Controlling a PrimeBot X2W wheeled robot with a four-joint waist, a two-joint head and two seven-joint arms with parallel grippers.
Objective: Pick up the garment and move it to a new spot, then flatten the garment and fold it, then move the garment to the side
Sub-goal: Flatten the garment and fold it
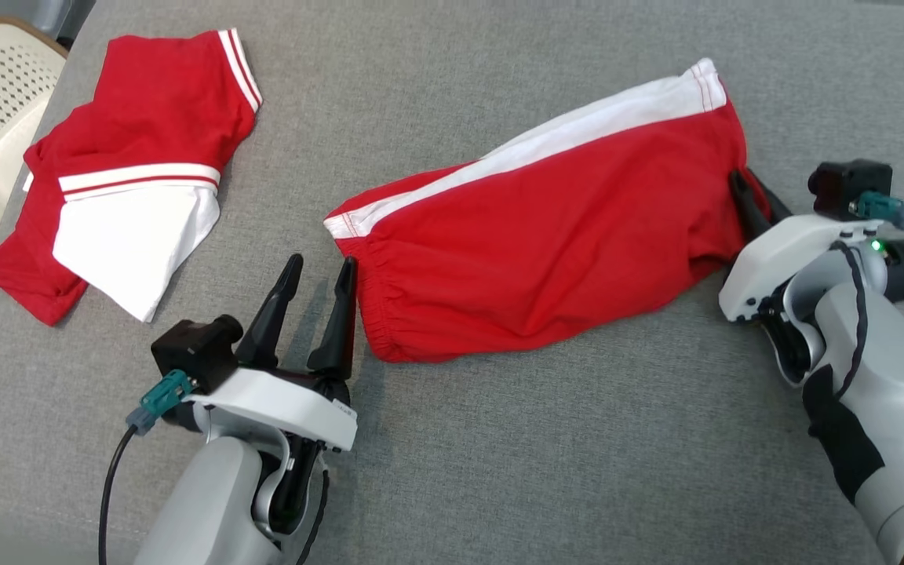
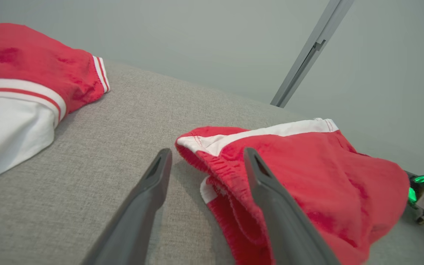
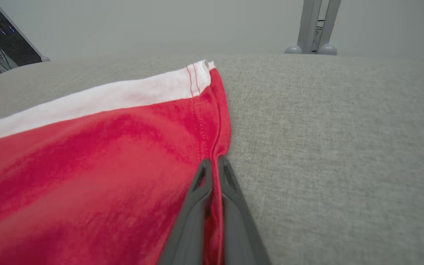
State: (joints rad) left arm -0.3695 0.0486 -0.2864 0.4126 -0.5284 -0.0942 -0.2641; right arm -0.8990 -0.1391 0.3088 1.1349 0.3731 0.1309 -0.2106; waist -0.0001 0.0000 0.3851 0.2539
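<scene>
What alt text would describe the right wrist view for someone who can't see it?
The right claw is shut on the edge of a red garment with a white stripe, lying on a grey cloth-covered table.

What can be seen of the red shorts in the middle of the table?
The red shorts look like jersey, with a white side stripe and a gathered elastic waistband. They lie flat, slightly wrinkled, on the grey fabric table. The right gripper is shut on their hem edge; the open left gripper sits at the waistband end.
</scene>
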